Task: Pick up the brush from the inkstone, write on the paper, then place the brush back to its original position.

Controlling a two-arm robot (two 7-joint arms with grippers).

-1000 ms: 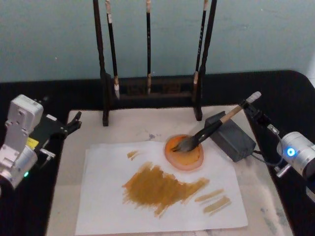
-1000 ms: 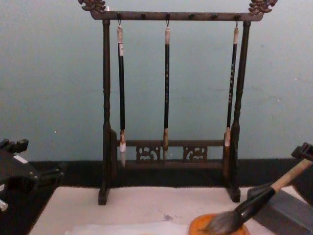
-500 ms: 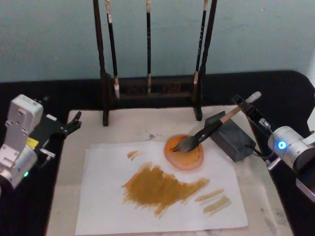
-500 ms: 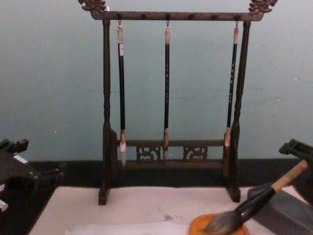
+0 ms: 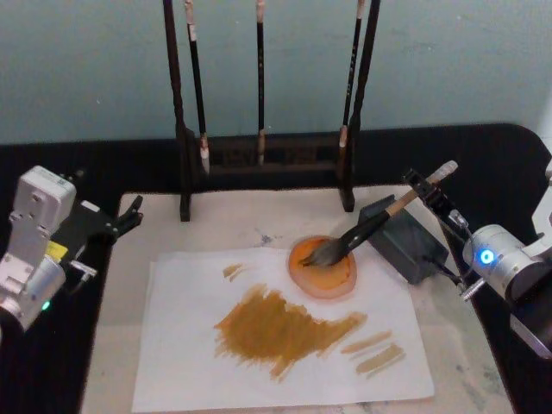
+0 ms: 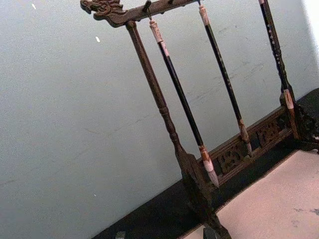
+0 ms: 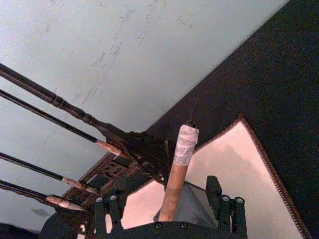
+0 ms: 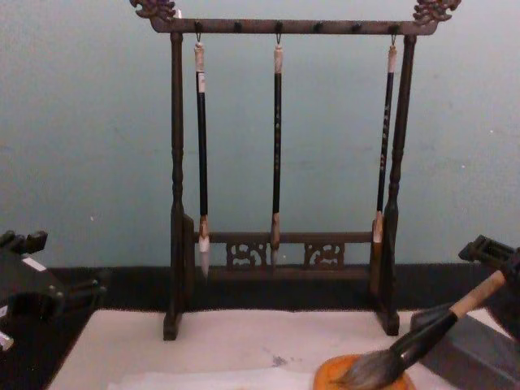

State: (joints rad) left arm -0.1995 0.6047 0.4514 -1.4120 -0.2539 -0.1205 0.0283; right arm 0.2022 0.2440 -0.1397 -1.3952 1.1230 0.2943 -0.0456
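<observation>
**Brush at rest, right tool astride its handle.** The brush (image 5: 371,226) lies with its bristles in the orange dish (image 5: 332,283) and its handle propped on the grey inkstone (image 5: 410,246). We see the right tool (image 5: 427,191) at the handle's upper end, its fingers (image 7: 227,206) spread wide on either side of the wood and clear of it. The paper (image 5: 181,345), bearing ochre strokes, lies flat on the cream mat (image 5: 233,220) before the brush rack (image 5: 276,166). The left tool (image 5: 129,216) hangs parked at the mat's left edge, fingers apart.
</observation>
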